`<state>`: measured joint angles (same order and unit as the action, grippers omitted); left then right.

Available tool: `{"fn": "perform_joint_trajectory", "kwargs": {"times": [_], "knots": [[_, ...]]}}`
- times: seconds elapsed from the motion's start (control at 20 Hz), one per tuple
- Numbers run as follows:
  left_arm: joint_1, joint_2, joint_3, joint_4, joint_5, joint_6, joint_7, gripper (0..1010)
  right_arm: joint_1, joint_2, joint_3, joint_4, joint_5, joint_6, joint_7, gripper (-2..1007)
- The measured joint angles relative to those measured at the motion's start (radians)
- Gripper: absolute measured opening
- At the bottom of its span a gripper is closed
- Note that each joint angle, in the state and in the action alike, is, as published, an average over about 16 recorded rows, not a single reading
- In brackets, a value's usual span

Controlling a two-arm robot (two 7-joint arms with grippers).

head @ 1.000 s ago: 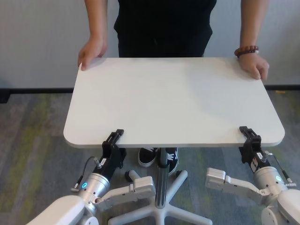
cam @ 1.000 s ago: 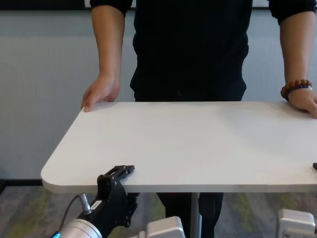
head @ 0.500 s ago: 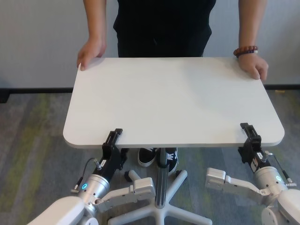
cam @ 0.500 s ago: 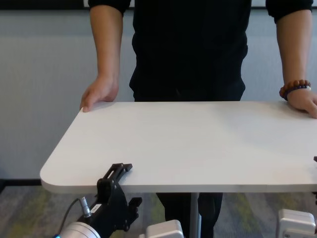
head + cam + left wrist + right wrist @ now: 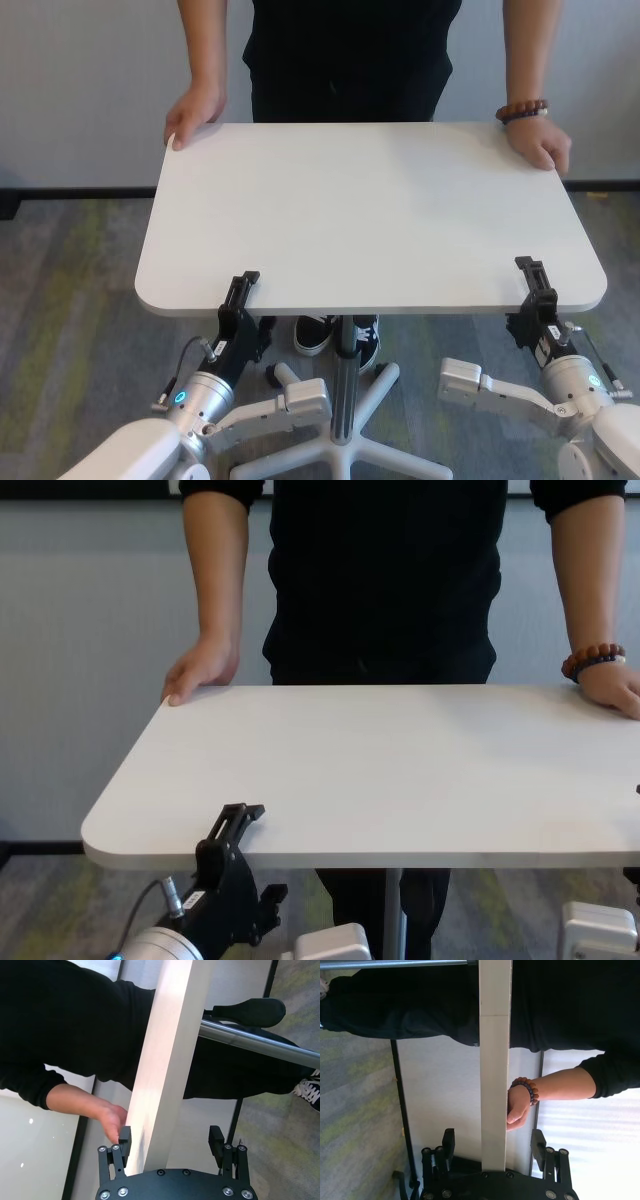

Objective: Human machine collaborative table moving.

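The white table point(image 5: 370, 210) stands between me and the human point(image 5: 350, 60), whose hands point(image 5: 195, 108) rest on its two far corners; a beaded bracelet point(image 5: 522, 110) circles one wrist. My left gripper point(image 5: 240, 300) straddles the table's near edge point(image 5: 160, 1085) towards the left corner. It is open, with one finger point(image 5: 125, 1140) close to the board and the other finger point(image 5: 216, 1139) well clear. My right gripper point(image 5: 535, 292) straddles the near edge point(image 5: 495, 1085) towards the right corner, open, with a gap on both sides of the board. Neither gripper clamps the table.
A grey centre post point(image 5: 345, 370) and white star base point(image 5: 300, 450) stand under the table, close to my forearms. The human's dark shoes point(image 5: 320, 335) are beside the post. Patterned carpet point(image 5: 70, 300) covers the floor and a pale wall point(image 5: 90, 80) lies behind.
Both grippers have opened: their upper fingers lifted off the tabletop's near edge and now stand steeper. The table stays where it was, and the human's hands remain on the far corners.
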<state>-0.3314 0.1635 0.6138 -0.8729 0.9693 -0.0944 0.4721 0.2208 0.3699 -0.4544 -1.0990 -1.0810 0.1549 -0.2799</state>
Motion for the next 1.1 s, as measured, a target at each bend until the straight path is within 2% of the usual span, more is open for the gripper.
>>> {"fn": "perform_joint_trajectory", "kwargs": {"times": [0.15,0.3,0.45,0.6,0.8,1.1], "knots": [[0.009,0.01,-0.001,-0.021,-0.002,0.001,-0.004,996,-0.007,0.005,-0.001,-0.015,-0.001,0.001,0.007,945],[0.028,0.028,-0.008,-0.065,-0.012,0.002,-0.019,1000,-0.021,0.014,0.0,-0.042,0.0,0.003,0.02,982],[0.057,0.054,-0.021,-0.13,-0.03,0.001,-0.044,1000,-0.042,0.026,0.001,-0.082,-0.001,0.008,0.039,1002],[0.1,0.09,-0.042,-0.219,-0.059,-0.004,-0.085,1000,-0.072,0.04,0.003,-0.142,-0.001,0.015,0.066,1005],[0.173,0.147,-0.084,-0.359,-0.125,-0.021,-0.163,1000,-0.133,0.062,0.013,-0.253,0.011,0.024,0.114,1005],[0.293,0.239,-0.167,-0.574,-0.27,-0.07,-0.3,1000,-0.244,0.084,0.055,-0.452,0.077,0.022,0.184,1005]]}}
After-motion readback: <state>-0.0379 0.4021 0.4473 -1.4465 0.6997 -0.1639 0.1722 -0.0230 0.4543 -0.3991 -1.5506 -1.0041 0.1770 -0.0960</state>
